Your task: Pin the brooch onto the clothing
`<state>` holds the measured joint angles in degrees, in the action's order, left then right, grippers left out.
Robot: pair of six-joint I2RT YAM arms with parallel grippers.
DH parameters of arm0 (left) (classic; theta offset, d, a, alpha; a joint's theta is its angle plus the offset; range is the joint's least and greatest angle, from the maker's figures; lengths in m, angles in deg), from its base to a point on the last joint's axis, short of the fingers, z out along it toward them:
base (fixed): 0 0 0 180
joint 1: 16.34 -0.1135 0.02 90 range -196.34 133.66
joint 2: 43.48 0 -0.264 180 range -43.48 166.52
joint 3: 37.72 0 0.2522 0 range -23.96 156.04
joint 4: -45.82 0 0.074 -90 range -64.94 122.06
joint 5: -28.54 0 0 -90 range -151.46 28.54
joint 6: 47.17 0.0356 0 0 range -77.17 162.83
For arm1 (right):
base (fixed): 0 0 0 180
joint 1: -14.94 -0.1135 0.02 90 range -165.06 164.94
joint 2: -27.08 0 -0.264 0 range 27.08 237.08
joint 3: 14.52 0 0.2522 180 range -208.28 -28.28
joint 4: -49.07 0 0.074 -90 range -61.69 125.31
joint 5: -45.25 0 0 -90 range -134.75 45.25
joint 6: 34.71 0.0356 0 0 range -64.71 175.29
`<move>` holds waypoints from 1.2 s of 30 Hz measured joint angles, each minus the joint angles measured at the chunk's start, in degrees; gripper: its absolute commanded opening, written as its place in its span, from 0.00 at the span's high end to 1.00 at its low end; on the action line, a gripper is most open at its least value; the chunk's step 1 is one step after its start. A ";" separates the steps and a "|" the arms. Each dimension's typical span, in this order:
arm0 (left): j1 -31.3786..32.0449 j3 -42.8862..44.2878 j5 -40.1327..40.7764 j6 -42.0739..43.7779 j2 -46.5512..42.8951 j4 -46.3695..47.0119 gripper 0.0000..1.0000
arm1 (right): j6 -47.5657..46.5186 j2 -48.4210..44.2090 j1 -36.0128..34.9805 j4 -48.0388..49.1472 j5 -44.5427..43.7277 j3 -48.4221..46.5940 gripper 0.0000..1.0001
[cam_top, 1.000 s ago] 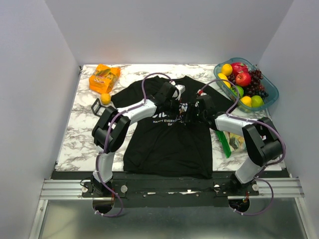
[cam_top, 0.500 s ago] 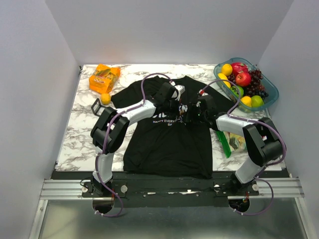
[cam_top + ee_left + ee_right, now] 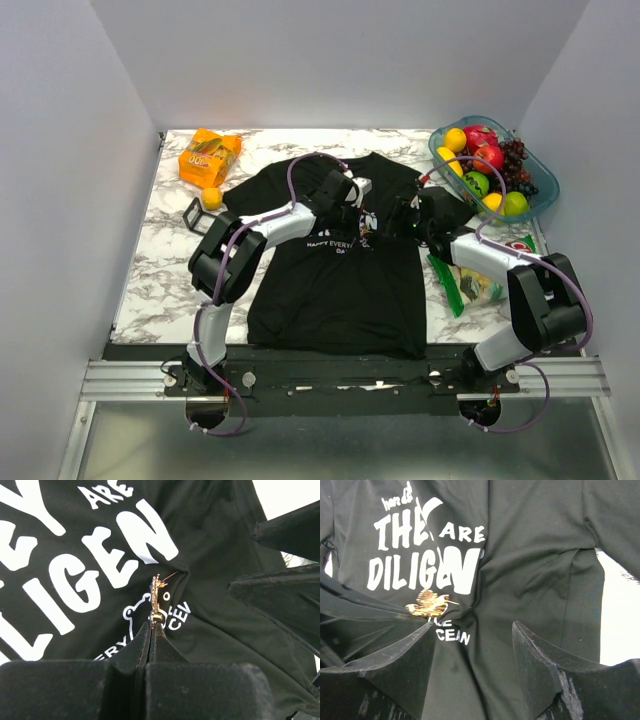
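Observation:
The clothing (image 3: 335,290) is a black T-shirt with white print, lying flat in the middle of the table. My left gripper (image 3: 151,626) is shut on the lower end of the small gold brooch (image 3: 156,596) and holds it edge-on just above the lettering. The brooch's thin pin points at a raised fold of fabric. In the right wrist view the brooch (image 3: 427,604) shows beside the "DILIGENT" print on the shirt (image 3: 535,555). My right gripper (image 3: 474,625) is open over plain black fabric, to the right of the brooch, with nothing between its fingers (image 3: 272,587).
A blue bowl of fruit (image 3: 536,200) stands at the back right. A green packet (image 3: 470,280) lies right of the shirt. At the back left are an orange snack bag (image 3: 208,155), a small orange ball (image 3: 212,197) and a black wire-frame cube (image 3: 194,213).
My right gripper has drawn back to the right, away from the brooch, and its jaws have spread wider. The left gripper has stayed shut on the brooch in nearly the same place.

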<state>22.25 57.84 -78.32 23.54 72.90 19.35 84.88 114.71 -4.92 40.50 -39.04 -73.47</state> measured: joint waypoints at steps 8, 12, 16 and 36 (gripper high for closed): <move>0.00 0.15 -1.42 0.00 1.51 0.00 1.00 | 0.26 3.76 0.00 -0.02 1.64 -0.68 0.46; 0.00 0.26 -1.88 0.00 1.95 0.02 1.00 | -0.28 6.14 0.00 -0.07 2.71 -2.43 0.50; 0.00 0.28 -2.03 0.00 2.27 0.13 1.00 | -1.03 8.15 0.00 0.35 3.96 -4.52 0.51; 0.11 1.01 -2.21 0.00 3.45 0.20 1.00 | -3.28 17.05 -0.02 1.16 7.37 -10.01 0.58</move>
<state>22.36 58.85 -80.53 23.54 76.35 19.54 81.60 131.76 -4.94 41.66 -31.67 -83.48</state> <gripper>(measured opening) 0.009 0.447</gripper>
